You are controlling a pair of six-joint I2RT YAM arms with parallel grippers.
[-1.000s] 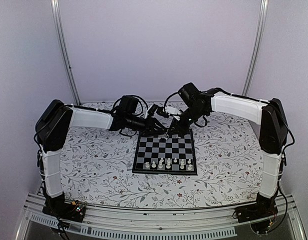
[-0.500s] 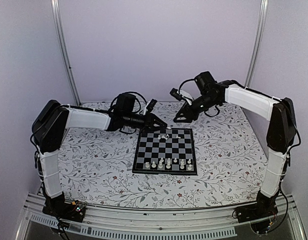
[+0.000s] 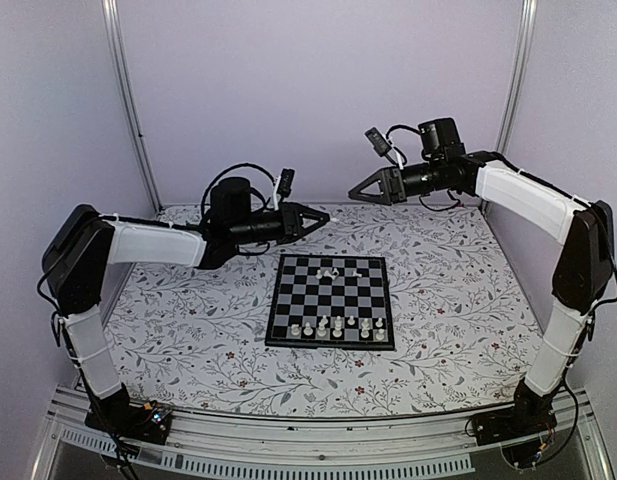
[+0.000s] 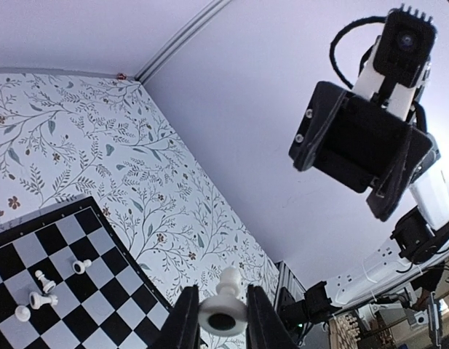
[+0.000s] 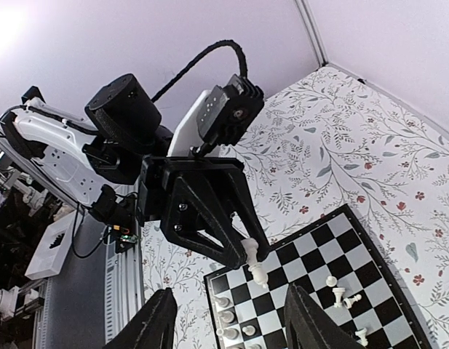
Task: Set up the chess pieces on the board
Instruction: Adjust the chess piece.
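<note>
Since the earlier frame both arms have drawn back from the top edge of the board (image 3: 333, 300). The left gripper (image 3: 318, 215) has pulled away upward. The right gripper (image 3: 358, 194) has swung up toward the upper right of the overhead view, well apart from the board.

Left gripper: fingers narrow, clamped on a white piece (image 4: 225, 291) (its round base faces the wrist camera, its head points away). The piece is carried in the air, above and just beyond the middle of the board's top edge in the overhead view.

Right gripper: fingers (image 5: 160, 323) stand wide, with nothing between them.

Board: lies flat on the floral table (image 3: 188, 320), at the centre of the overhead view. A row of white pieces (image 3: 337, 327) stands along its lower edge; the exact count cannot be told at this size. A small cluster of pieces (image 3: 331, 272) sits in the top rows near the middle. In the left wrist view, lower left of the frame, some of these appear tipped on their sides while others stand upright.
</note>
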